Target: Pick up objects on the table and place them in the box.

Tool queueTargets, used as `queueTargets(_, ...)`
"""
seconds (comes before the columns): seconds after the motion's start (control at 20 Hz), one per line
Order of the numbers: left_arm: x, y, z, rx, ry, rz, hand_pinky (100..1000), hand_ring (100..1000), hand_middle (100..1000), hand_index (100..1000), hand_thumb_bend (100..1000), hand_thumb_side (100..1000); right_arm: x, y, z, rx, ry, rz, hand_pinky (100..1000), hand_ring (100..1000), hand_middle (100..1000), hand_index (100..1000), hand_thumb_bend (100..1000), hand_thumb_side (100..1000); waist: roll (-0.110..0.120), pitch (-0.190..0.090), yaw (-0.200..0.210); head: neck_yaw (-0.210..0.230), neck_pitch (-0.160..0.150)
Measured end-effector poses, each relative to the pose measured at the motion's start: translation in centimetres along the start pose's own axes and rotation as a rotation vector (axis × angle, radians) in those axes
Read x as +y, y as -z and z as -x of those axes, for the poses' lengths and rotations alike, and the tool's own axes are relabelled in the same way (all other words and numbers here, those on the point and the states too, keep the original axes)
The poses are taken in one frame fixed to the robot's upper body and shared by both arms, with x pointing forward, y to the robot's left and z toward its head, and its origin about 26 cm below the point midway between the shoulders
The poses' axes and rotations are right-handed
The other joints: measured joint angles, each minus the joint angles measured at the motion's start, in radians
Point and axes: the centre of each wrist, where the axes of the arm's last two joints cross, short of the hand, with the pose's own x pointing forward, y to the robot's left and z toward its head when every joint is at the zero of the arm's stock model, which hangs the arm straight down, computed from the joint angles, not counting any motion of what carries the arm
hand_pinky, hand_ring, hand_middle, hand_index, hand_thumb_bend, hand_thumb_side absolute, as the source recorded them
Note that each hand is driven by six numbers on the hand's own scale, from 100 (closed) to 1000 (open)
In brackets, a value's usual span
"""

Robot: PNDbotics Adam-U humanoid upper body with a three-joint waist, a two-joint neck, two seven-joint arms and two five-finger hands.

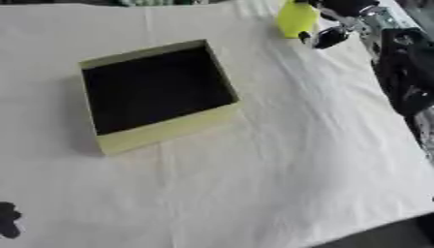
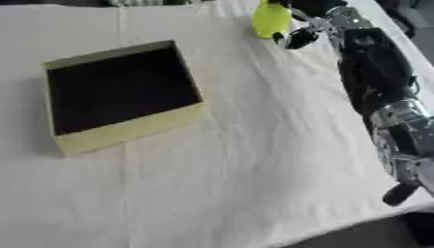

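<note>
Yellow-green and smooth, the rounded plastic object (image 1: 296,18) sat near the far right corner of the table, with the right hand (image 1: 332,23) at it; black fingers (image 1: 329,38) curled against its side, so the hand appeared closed around it, though part of the grasp was hidden. Whether the object had left the cloth I could not tell. The square cardboard box (image 1: 161,130), pale olive walls around a dark, seemingly empty interior, stood toward the left of the table, well apart from the object. By my judgement, no placing was done and the carry to the box remained. A white, wrinkled tablecloth (image 1: 280,160) covered the table. The left hand (image 1: 8,219) showed only as a dark shape at the near left edge; its fingers could not be read.
</note>
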Motion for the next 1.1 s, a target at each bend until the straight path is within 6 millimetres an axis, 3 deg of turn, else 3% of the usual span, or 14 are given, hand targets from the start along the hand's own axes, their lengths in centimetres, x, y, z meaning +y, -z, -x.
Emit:
queueTargets(0.4,0.00,0.01,0.00,0.000,-0.001,0.001,691,530,511,769,100,950,-0.14,0.04,-0.02,-0.008,0.003,0.014,830,945,956,1000,196,389,-0.004,-0.001,-0.002,-0.001,-0.010)
queueTargets(1.1,0.00,0.01,0.00,-0.007,-0.006,0.009,694,530,511,769,100,950,-0.19,0.06,-0.03,-0.011,0.010,0.020,828,946,956,1000,180,381,-0.010,-0.006,0.015,-0.012,-0.078)
